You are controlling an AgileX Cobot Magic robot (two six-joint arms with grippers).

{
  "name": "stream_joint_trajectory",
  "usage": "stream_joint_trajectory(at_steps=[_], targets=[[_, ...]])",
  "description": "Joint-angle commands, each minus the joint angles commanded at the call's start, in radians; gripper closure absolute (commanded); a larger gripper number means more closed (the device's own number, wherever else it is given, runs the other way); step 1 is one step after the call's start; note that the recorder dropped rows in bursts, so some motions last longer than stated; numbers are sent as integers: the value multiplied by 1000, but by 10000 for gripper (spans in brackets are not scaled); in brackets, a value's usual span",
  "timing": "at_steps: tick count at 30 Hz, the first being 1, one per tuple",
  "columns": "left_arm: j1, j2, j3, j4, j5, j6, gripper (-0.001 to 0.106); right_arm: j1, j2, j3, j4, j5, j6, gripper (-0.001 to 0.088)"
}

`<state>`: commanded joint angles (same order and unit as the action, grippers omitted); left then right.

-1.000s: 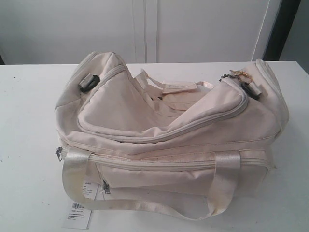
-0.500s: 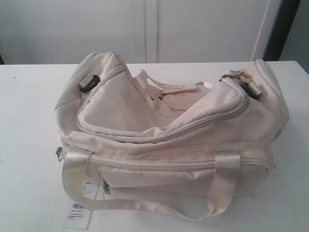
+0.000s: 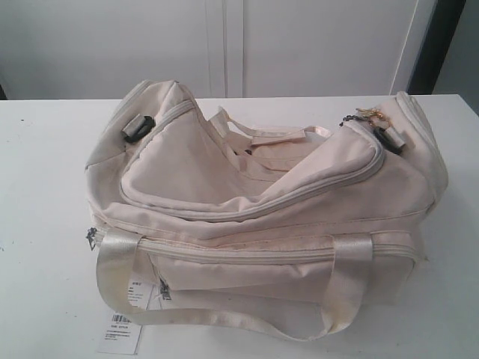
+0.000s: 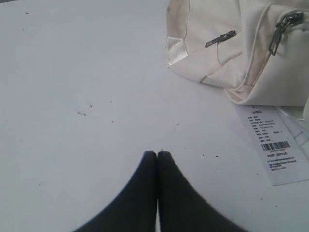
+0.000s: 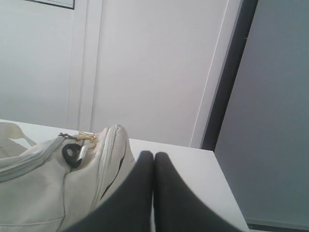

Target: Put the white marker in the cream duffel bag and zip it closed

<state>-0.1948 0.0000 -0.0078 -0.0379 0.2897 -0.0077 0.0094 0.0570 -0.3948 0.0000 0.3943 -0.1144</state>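
left and right jaws clenched, empty, in wrist views alone; whole cream duffel bag (image 3: 262, 194) in exterior view

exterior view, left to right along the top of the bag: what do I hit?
On the cream duffel bag: black strap buckle → far strap handle → gold zipper charm.
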Motion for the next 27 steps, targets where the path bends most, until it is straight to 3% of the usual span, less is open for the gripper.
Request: stream_joint_trajectory(at_steps=[27], targets=[[0,0,8,0,-57,8,1053,0,0,0,0,0,0,868]])
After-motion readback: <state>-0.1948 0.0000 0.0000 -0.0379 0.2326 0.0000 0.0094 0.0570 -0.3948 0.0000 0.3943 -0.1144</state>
